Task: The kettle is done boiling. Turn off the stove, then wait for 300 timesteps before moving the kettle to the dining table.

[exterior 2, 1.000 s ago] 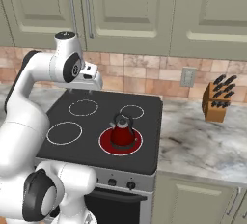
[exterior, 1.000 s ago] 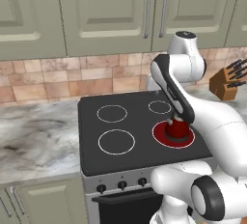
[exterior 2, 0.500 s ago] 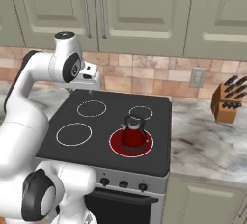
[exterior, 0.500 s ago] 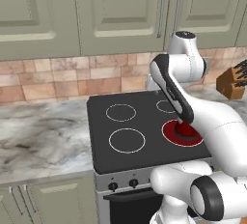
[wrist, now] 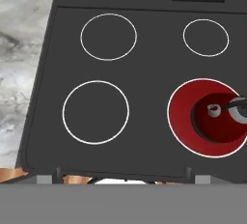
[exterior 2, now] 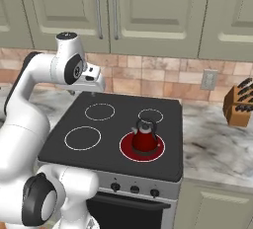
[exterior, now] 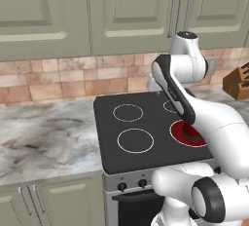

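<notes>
The red kettle [exterior 2: 145,138] stands upright on the stove's front right burner [exterior 2: 129,153], which glows red. From above, the kettle [wrist: 219,118] is at the right edge of the hand view. The stove [exterior: 146,147] is a black cooktop [wrist: 144,63] with white rings and black knobs [exterior 2: 134,189] along its silver front. My gripper [exterior 2: 94,91] hangs high over the cooktop's front edge, well away from the kettle. Its fingertips [wrist: 44,178] stand far apart, so the gripper [wrist: 123,179] is open and holds nothing. In the left base view my arm hides the kettle. The dining table is out of view.
Marbled counter [exterior: 44,137] runs left of the stove and continues on the right [exterior 2: 217,144]. A knife block [exterior 2: 238,105] stands at the back right, below a wall outlet [exterior 2: 209,79]. Green upper cabinets [exterior 2: 148,11] hang over a tiled backsplash [exterior: 63,81].
Both base views have shifted, so the stove and kettle sit further right in the picture: the base has moved. The arm keeps its pose and the kettle stays on its burner.
</notes>
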Robot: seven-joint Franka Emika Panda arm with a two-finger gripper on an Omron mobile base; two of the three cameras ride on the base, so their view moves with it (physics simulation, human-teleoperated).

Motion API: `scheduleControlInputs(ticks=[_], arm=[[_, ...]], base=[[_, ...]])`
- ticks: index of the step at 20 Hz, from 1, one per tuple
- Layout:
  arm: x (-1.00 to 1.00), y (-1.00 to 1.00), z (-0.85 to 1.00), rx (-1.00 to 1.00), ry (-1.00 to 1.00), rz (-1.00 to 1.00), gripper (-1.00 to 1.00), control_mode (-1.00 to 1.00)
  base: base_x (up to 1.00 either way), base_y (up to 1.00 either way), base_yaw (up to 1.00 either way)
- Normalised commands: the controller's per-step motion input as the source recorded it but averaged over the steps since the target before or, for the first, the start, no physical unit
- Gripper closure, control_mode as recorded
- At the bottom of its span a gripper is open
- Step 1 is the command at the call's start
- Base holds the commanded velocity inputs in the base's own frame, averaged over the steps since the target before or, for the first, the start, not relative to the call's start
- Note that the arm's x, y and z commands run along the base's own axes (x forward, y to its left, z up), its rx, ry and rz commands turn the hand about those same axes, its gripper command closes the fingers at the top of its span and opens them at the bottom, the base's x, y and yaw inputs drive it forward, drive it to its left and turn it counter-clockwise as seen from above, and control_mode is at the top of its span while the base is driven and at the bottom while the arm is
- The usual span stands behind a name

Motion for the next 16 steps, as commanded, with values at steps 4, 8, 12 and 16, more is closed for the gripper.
scheduleControlInputs(ticks=[4, 8, 12, 16], arm=[[0.00, 0.00, 0.00, 0.00, 0.00, 0.00, -1.00, 1.00], [0.00, 0.00, 0.00, 0.00, 0.00, 0.00, -1.00, 1.00], [0.00, 0.00, 0.00, 0.00, 0.00, 0.00, -1.00, 1.00], [0.00, 0.00, 0.00, 0.00, 0.00, 0.00, -1.00, 1.00]], base=[[-0.02, 0.50, 0.00], [0.00, 0.54, 0.00], [0.00, 0.52, 0.00], [0.00, 0.49, 0.00]])
